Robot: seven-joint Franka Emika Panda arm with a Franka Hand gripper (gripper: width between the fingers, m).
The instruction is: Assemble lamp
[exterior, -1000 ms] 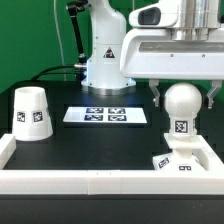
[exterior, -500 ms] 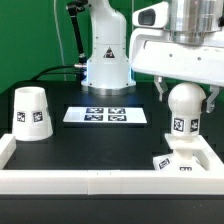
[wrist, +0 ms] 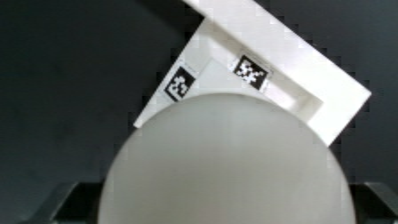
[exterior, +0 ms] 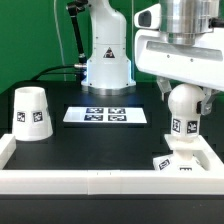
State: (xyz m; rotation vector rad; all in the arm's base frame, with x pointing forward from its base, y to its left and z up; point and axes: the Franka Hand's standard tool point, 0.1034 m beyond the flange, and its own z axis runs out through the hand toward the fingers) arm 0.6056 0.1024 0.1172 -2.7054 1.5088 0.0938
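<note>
In the exterior view the gripper [exterior: 184, 96] hangs over the near table corner on the exterior view's right, its jaws flanking the ball-shaped bulb [exterior: 183, 106], which stands upright on the stepped base [exterior: 177, 161] tucked into that corner. Over the last second the hand has turned about its vertical axis and the jaws have kept the same spread, just beside the bulb's flanks; whether they actually press on it I cannot tell (the gap, if any, is too fine to read). The shade [exterior: 31, 112] waits untouched near the table edge at the exterior view's left, well apart, with the marker board [exterior: 105, 116] mid-table toward the far edge. In the wrist view the bulb fills most of the picture, the tagged base showing beyond it and dark fingers [wrist: 63, 203] at either side. The jaws' place around the bulb suggests a grip for seating the bulb, the shade's step not yet begun.
</note>
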